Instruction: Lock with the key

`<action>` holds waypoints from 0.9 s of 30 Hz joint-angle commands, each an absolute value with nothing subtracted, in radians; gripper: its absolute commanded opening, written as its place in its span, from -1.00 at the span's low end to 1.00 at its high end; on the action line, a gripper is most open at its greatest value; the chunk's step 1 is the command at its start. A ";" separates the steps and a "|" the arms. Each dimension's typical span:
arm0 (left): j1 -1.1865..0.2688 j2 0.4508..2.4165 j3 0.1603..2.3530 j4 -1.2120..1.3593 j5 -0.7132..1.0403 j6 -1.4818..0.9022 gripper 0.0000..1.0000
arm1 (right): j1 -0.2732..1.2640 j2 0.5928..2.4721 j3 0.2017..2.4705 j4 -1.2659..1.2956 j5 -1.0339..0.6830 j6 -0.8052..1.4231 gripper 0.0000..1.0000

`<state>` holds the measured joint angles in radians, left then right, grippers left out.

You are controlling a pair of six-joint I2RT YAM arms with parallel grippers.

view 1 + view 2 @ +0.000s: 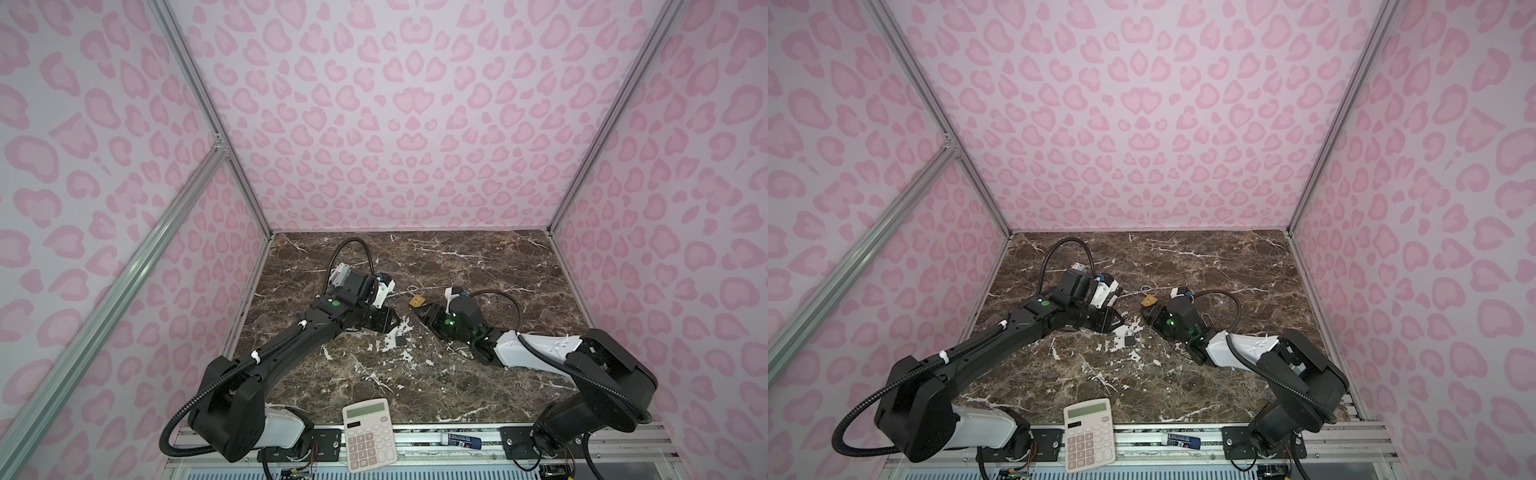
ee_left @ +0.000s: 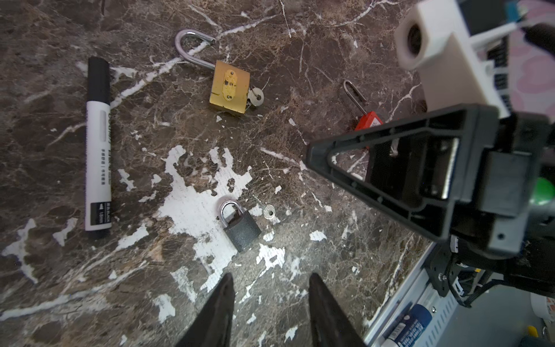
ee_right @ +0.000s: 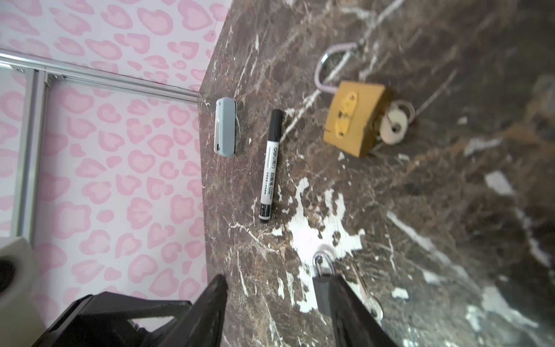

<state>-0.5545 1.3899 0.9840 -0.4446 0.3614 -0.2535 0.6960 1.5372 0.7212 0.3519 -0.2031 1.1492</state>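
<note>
A brass padlock (image 2: 229, 87) lies on the marble table (image 1: 478, 374) with its shackle swung open and a key (image 2: 256, 96) in its keyhole; the right wrist view shows the padlock (image 3: 351, 117) and its key (image 3: 393, 123) too. A small grey padlock (image 2: 241, 226) lies shut, a loose small key (image 2: 264, 207) beside it. My left gripper (image 2: 270, 285) hovers open and empty short of the grey padlock. My right gripper (image 3: 277, 281) is open and empty; one finger hides part of the grey padlock (image 3: 321, 285). In both top views the grippers face each other, the brass padlock (image 1: 417, 300) just beyond them.
A red padlock (image 2: 368, 120) lies partly behind my right gripper's finger. A black-and-white marker (image 2: 97, 144) lies to one side, and a grey case (image 3: 225, 130) rests near the table edge by the wall. A calculator (image 1: 370, 434) and a small tube (image 1: 461, 440) sit at the front rail.
</note>
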 commanded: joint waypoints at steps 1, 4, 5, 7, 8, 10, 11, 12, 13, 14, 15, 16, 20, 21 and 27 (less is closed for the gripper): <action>-0.553 1.389 0.992 -0.422 0.376 -0.268 -0.14 | 0.658 1.556 0.832 0.015 -0.239 0.809 0.16; -0.551 1.382 0.984 -0.417 0.380 -0.276 -0.14 | 0.623 1.606 0.967 -0.176 -0.257 0.571 0.18; -0.551 1.381 0.983 -0.416 0.380 -0.278 -0.14 | 0.616 1.624 1.007 -0.229 -0.253 0.481 0.20; -0.549 1.377 0.980 -0.415 0.379 -0.283 -0.14 | 0.608 1.659 1.064 -0.299 -0.237 0.330 0.25; -0.546 1.375 0.979 -0.412 0.379 -0.288 -0.13 | 0.603 1.678 1.088 -0.324 -0.234 0.262 0.27; -0.544 1.373 0.977 -0.408 0.382 -0.298 -0.14 | 0.592 1.720 1.137 -0.366 -0.245 0.153 0.29; -0.544 1.373 0.977 -0.407 0.383 -0.301 -0.13 | 0.589 1.740 1.159 -0.381 -0.255 0.113 0.31; -0.541 1.373 0.977 -0.404 0.386 -0.305 -0.13 | 0.585 1.763 1.188 -0.403 -0.256 0.076 0.32; -0.539 1.374 0.977 -0.401 0.390 -0.308 -0.13 | 0.585 1.786 1.214 -0.423 -0.256 0.037 0.32; -0.537 1.376 0.976 -0.399 0.394 -0.311 -0.13 | 0.584 1.804 1.238 -0.438 -0.257 0.002 0.33; -0.535 1.380 0.979 -0.398 0.397 -0.315 -0.13 | 0.584 1.825 1.261 -0.452 -0.249 -0.027 0.34; -0.533 1.382 0.980 -0.397 0.401 -0.316 -0.13 | 0.584 1.841 1.280 -0.463 -0.239 -0.052 0.36; -0.525 1.392 0.977 -0.386 0.413 -0.325 -0.13 | 0.573 1.898 1.334 -0.474 -0.252 -0.119 0.46; -0.522 1.396 0.973 -0.385 0.418 -0.329 -0.13 | 0.569 1.913 1.349 -0.483 -0.267 -0.130 0.47; -0.508 1.400 0.949 -0.357 0.451 -0.352 -0.12 | 0.564 1.991 1.425 -0.518 -0.264 -0.170 0.50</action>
